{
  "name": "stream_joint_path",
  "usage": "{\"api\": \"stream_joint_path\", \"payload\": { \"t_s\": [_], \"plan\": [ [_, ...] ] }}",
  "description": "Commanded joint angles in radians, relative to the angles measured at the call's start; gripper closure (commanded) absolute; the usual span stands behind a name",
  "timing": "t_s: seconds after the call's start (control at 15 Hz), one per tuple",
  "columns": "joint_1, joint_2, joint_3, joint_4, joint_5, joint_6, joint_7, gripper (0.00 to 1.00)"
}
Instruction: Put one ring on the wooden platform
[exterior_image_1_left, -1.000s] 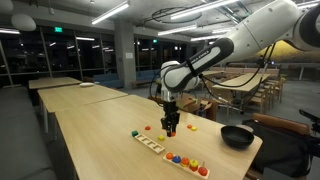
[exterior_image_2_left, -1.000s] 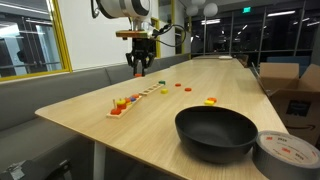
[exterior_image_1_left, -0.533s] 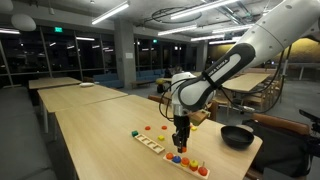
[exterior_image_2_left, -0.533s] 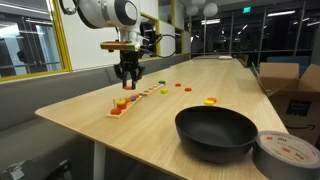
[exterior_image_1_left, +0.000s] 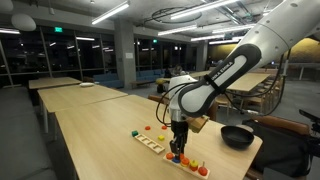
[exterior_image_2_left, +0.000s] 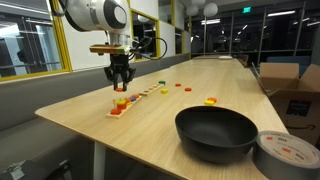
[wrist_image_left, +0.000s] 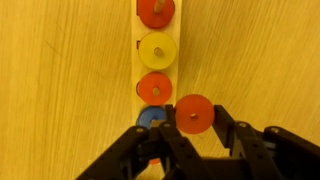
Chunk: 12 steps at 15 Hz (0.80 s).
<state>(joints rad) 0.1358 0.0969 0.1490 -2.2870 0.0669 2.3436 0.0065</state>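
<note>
In the wrist view my gripper is shut on an orange ring and holds it just right of the wooden platform. The platform's pegs carry a blue piece, an orange piece, a yellow ring and an orange-red piece. In both exterior views the gripper hangs low by the blue piece on the platform.
A black bowl and a tape roll stand near the table's end. Loose orange, red and yellow pieces lie on the table beside the platform. A cardboard box stands off the table edge.
My gripper has moved from the loose pieces to beside the platform's blue piece and has come down lower, still holding the orange ring.
</note>
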Motion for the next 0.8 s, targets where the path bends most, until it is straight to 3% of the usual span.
{"api": "stream_joint_path", "payload": {
  "t_s": [0.0, 0.73],
  "plan": [
    [0.006, -0.017, 0.001, -0.018, 0.011, 0.035, 0.015, 0.76],
    [-0.004, 0.06, -0.024, 0.009, -0.026, 0.097, 0.027, 0.76]
  ]
}}
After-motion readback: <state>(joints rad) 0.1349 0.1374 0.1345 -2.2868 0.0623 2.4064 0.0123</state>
